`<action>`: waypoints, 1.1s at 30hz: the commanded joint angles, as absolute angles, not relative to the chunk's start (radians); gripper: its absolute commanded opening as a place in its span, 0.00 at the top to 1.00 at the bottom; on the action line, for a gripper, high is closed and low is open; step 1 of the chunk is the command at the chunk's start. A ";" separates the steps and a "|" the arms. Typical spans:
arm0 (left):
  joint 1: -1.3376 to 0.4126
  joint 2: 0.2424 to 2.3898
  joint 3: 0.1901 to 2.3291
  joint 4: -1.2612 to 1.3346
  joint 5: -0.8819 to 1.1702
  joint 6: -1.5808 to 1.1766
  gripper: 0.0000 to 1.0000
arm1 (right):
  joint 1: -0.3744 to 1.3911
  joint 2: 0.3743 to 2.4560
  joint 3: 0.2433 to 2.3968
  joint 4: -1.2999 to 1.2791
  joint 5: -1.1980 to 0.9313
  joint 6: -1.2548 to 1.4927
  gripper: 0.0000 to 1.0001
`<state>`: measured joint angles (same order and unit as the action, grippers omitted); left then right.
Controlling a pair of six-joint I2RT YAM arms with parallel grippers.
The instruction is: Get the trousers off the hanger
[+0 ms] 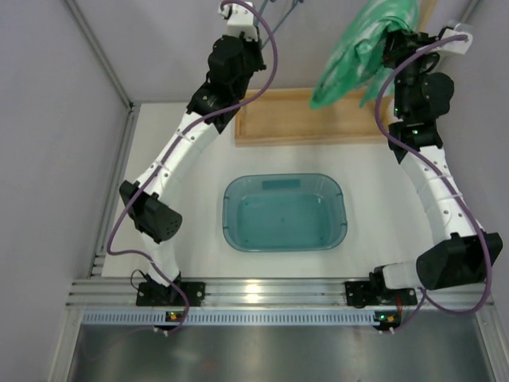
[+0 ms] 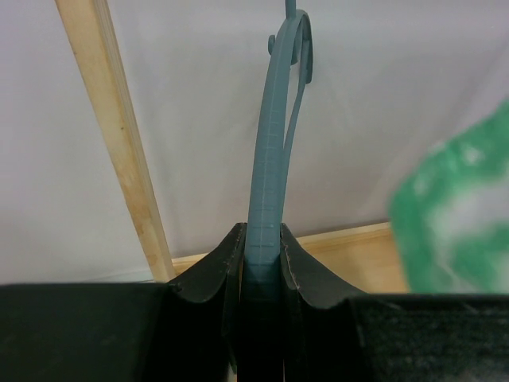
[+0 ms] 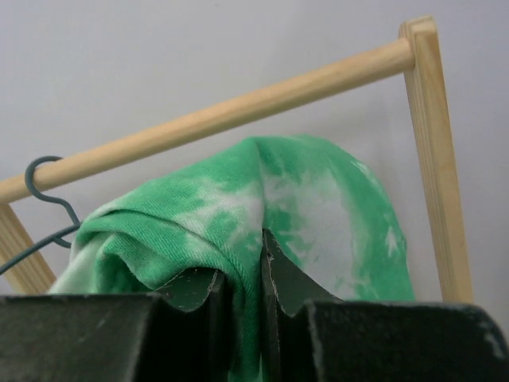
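Left gripper [image 2: 260, 239] is squeezing the thin hanger [image 2: 269, 151] tight between its jaws, up at 11 o'clock from the teal tub [image 1: 227, 215]. The hanger's hook is hanging over the wooden rod [image 3: 238, 107], at 9 o'clock from the trousers [image 3: 318, 207] in the right wrist view. The green trousers are bunching up under the rod, at 1 o'clock from the tub. The right gripper [image 3: 242, 267] is pinching a fold of them tight.

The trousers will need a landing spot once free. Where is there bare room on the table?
The teal tub looks empty. Bare table lies between tub and wooden base, and on either side of the tub. Crowded at the rail: right gripper on the trousers, left gripper on the hanger.
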<state>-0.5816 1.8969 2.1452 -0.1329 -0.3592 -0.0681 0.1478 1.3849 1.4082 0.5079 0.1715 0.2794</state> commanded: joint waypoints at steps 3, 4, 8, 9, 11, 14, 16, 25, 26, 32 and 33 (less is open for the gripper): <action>-0.541 1.848 2.152 -0.133 -0.427 -0.054 1.00 | 0.135 1.276 1.517 0.640 0.060 0.278 1.00; -0.541 1.842 2.149 -0.133 -0.422 -0.054 1.00 | 0.135 1.278 1.546 0.593 0.022 0.278 1.00; -0.541 1.824 2.125 -0.133 -0.373 -0.055 1.00 | 0.135 1.270 1.591 0.454 -0.174 0.294 1.00; -0.543 1.819 2.117 -0.133 -0.365 -0.057 1.00 | 0.135 1.249 1.583 0.437 -0.202 0.296 1.00; -0.543 1.806 2.097 -0.135 -0.350 -0.058 1.00 | 0.137 1.223 1.545 0.384 -0.264 0.295 1.00; -0.543 1.790 2.082 -0.150 -0.331 -0.066 1.00 | 0.144 1.158 1.502 0.260 -0.285 0.259 1.00; -0.543 1.773 2.063 -0.150 -0.321 -0.071 0.99 | 0.158 1.137 1.435 0.238 -0.310 0.223 1.00; -0.543 1.735 2.019 -0.152 -0.282 -0.072 0.44 | 0.285 1.046 1.215 0.182 -0.253 0.011 1.00; -0.543 1.730 2.017 -0.158 -0.275 -0.066 0.37 | 0.288 1.039 1.197 0.190 -0.246 0.011 1.00; -0.543 1.698 2.028 -0.192 -0.256 -0.057 0.12 | 0.308 0.971 1.124 0.175 -0.247 -0.023 1.00; -0.543 1.686 2.026 -0.192 -0.252 -0.057 0.11 | 0.314 0.963 1.123 0.167 -0.245 -0.034 1.00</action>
